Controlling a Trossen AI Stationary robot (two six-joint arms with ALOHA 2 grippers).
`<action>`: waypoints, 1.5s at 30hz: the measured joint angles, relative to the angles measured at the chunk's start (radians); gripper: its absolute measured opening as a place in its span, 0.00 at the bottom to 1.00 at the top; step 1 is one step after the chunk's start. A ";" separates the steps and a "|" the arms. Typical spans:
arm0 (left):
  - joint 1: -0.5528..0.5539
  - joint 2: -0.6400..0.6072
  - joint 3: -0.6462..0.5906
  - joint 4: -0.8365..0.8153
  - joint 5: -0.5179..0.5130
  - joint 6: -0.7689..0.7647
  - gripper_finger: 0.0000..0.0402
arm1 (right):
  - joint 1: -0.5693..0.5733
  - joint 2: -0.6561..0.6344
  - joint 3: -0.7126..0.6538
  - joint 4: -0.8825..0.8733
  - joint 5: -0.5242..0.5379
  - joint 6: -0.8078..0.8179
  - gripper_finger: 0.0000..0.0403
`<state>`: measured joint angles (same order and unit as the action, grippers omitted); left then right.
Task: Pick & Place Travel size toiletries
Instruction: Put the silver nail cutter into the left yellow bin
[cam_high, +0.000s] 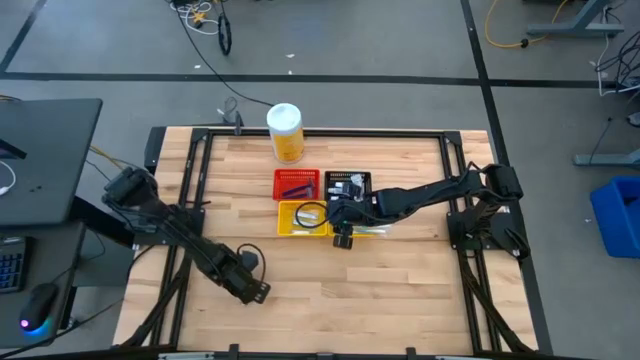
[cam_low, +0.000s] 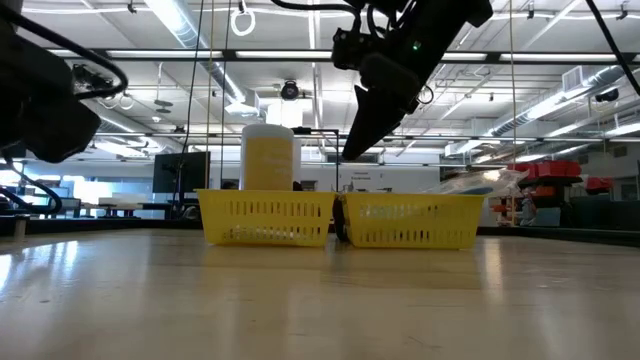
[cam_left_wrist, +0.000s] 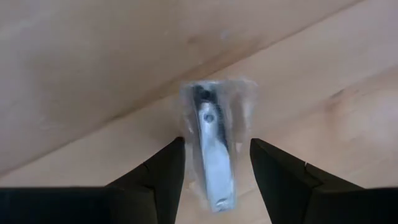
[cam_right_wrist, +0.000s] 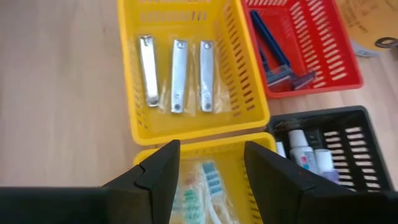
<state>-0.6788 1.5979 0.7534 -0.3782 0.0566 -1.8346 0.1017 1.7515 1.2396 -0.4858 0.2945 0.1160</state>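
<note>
Four nail clippers (cam_right_wrist: 179, 74), two razors (cam_right_wrist: 277, 56), four baskets (cam_right_wrist: 245, 93).

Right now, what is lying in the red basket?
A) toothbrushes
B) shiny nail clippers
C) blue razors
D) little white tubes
C: the right wrist view shows blue razors in the red basket. The nail clippers lie in the yellow basket beside it, and the toothbrushes are in the other yellow basket under the open right pincer.

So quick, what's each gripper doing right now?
Left gripper: open, fingers either side of a wrapped nail clipper on the table.
Right gripper: open, empty, above the yellow baskets.
</note>
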 joint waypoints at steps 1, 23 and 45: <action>0.000 0.014 0.006 -0.003 0.012 -0.006 0.47 | 0.000 0.000 0.000 0.001 -0.009 0.000 0.47; -0.005 0.041 0.082 -0.179 -0.109 -0.004 0.13 | 0.000 0.000 0.000 0.027 -0.018 0.000 0.45; 0.366 0.011 0.423 -0.376 -0.523 0.950 0.15 | 0.069 -0.050 0.000 -0.077 -0.006 0.112 0.42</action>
<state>-0.3126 1.6093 1.1769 -0.7543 -0.4662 -0.8845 0.1704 1.7019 1.2400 -0.5630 0.2890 0.2283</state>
